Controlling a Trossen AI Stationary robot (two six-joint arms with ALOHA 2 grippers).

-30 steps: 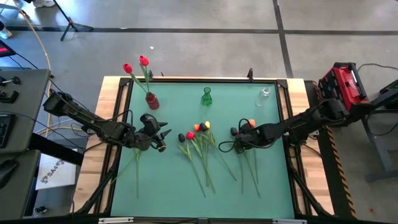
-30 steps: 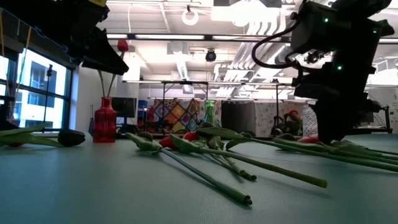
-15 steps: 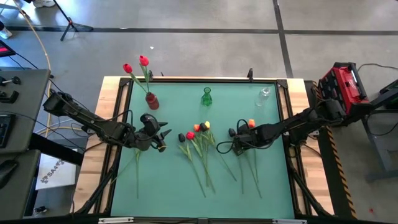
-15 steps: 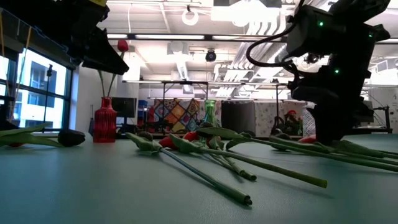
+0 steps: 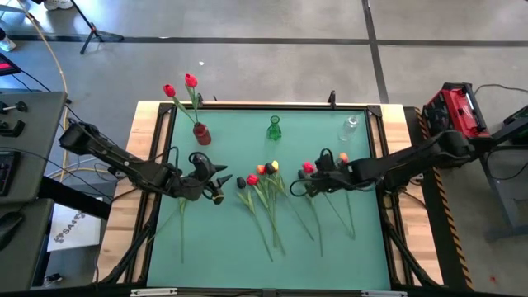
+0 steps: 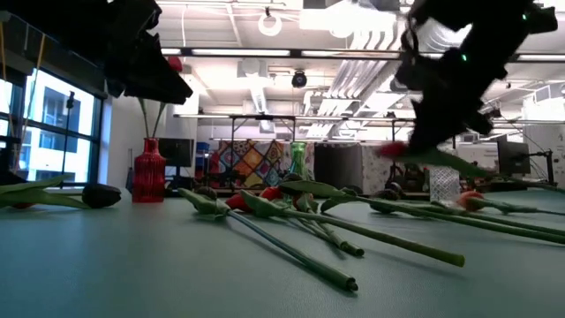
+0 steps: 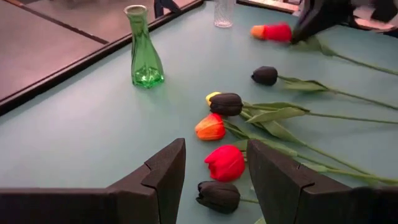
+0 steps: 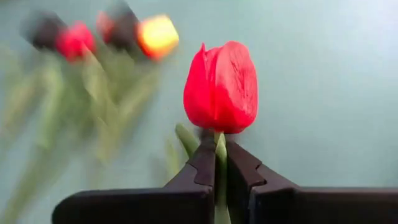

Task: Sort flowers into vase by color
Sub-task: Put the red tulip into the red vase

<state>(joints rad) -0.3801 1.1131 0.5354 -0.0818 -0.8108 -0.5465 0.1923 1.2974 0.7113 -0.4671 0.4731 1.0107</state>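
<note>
My right gripper point(image 5: 318, 174) is shut on a red flower point(image 8: 221, 86), whose head point(image 6: 393, 150) is up off the green table, right of the middle. Loose red, orange and black flowers point(image 5: 262, 183) lie on their sides at the middle of the table, and they show in the left wrist view point(image 7: 225, 163). An orange-headed flower point(image 5: 342, 158) lies by the right arm. My left gripper point(image 5: 216, 188) hangs open to the left of the pile point(image 7: 214, 168) and touches nothing. A red vase point(image 5: 201, 134) on the far left holds two red flowers. My right gripper pinches the red flower's green stem just below the head point(image 8: 219, 149) between its two fingers. The head stands just past the fingertips point(image 8: 205, 158). The head end is lifted off the table, and the stem point(image 6: 463, 161) trails back behind the gripper.
A green vase point(image 5: 274, 129) and a clear vase point(image 5: 351, 126) stand along the far edge. Two more flower stems lie under the left arm. Long stems point(image 5: 272, 227) reach toward the near edge. Bare mat lies between the pile and the vases.
My right gripper has risen from the table and drawn slightly toward the far edge, carrying the red flower. Its head has come up off the mat and its stem has swung round on the table. The left arm has shifted only a little.
</note>
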